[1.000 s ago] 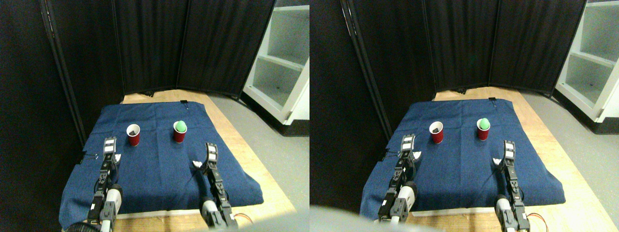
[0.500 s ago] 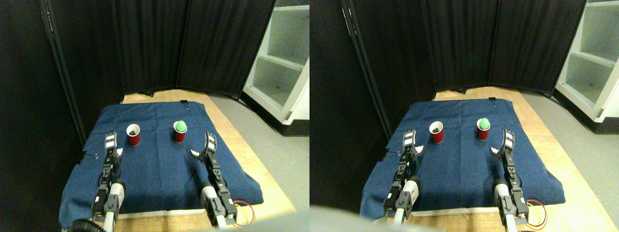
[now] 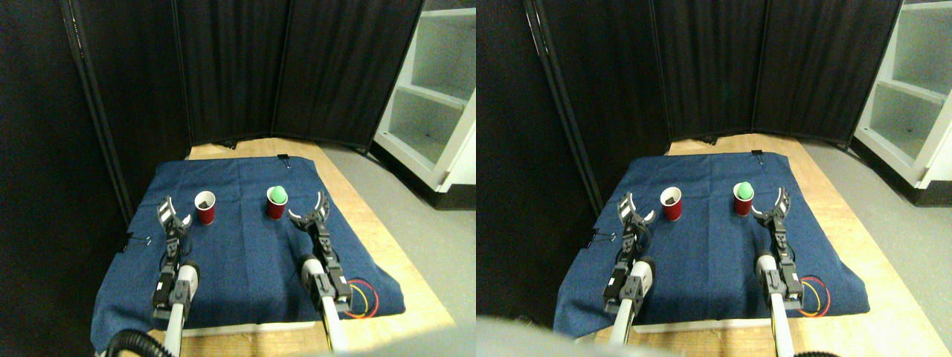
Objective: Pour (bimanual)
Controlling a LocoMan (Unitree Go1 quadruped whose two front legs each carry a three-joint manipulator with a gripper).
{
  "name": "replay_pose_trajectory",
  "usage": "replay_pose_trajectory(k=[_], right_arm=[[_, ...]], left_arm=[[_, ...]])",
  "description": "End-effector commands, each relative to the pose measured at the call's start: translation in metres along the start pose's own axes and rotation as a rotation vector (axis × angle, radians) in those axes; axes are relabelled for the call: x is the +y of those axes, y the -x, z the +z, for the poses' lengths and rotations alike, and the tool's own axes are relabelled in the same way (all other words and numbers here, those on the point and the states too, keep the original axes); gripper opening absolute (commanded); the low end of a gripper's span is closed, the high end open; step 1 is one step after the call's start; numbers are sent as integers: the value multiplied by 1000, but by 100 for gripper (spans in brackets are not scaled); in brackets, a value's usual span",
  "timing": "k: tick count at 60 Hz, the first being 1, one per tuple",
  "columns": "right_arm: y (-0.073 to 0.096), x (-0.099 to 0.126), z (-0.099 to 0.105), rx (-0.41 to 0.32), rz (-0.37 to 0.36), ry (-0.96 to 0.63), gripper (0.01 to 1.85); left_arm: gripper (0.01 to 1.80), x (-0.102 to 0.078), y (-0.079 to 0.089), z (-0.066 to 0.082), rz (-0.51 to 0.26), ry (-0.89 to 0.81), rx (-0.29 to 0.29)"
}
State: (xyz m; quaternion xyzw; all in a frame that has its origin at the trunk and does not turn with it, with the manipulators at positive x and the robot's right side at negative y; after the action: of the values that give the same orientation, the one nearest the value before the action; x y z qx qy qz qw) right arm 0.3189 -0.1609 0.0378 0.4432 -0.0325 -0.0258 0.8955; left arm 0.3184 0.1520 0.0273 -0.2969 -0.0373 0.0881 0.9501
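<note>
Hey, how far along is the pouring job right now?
Early stage. Done: both grippers are spread open and level with the cups, the left gripper beside the left cup, the right gripper beside the right cup holding the green ball. Neither cup is grasped yet. Left: grasp, lift and pour.

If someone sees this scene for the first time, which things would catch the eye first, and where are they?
Two red cups stand apart on the blue cloth: the right red cup holds a bright green ball, the left red cup looks dark inside. An open gripper waits beside each: the left gripper to the left of the left cup, the right gripper to the right of the other. Black curtains close the back.
</note>
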Motion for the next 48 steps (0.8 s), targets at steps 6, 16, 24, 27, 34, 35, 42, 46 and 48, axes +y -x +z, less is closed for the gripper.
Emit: replay_pose_trajectory(k=[6, 16, 24, 27, 34, 35, 42, 46, 48], right_arm=[[-5, 6, -4, -18, 12, -122, 84], [-6, 11, -12, -16, -2, -172, 81], [-4, 16, -19, -11, -2, -187, 80], [-3, 18, -21, -10, -9, -206, 80], [-2, 20, -22, -1, -7, -230, 81], [-2, 20, -23, -2, -10, -239, 81], [-4, 20, -25, 4, -19, -298, 80], [-5, 21, -27, 12, -30, -345, 80], [-6, 21, -28, 18, -29, -363, 81]], left_arm=[[64, -16, -4, 3, -7, 119, -3], [70, -30, 0, 0, 14, 218, 11], [70, -41, 13, -4, 36, 287, 27], [72, -44, 20, -6, 43, 312, 42], [73, -44, 28, -8, 48, 346, 64], [73, -44, 29, -9, 49, 349, 64], [73, -43, 33, -12, 64, 369, 64], [70, -41, 31, -16, 72, 392, 59], [68, -40, 29, -18, 77, 404, 55]])
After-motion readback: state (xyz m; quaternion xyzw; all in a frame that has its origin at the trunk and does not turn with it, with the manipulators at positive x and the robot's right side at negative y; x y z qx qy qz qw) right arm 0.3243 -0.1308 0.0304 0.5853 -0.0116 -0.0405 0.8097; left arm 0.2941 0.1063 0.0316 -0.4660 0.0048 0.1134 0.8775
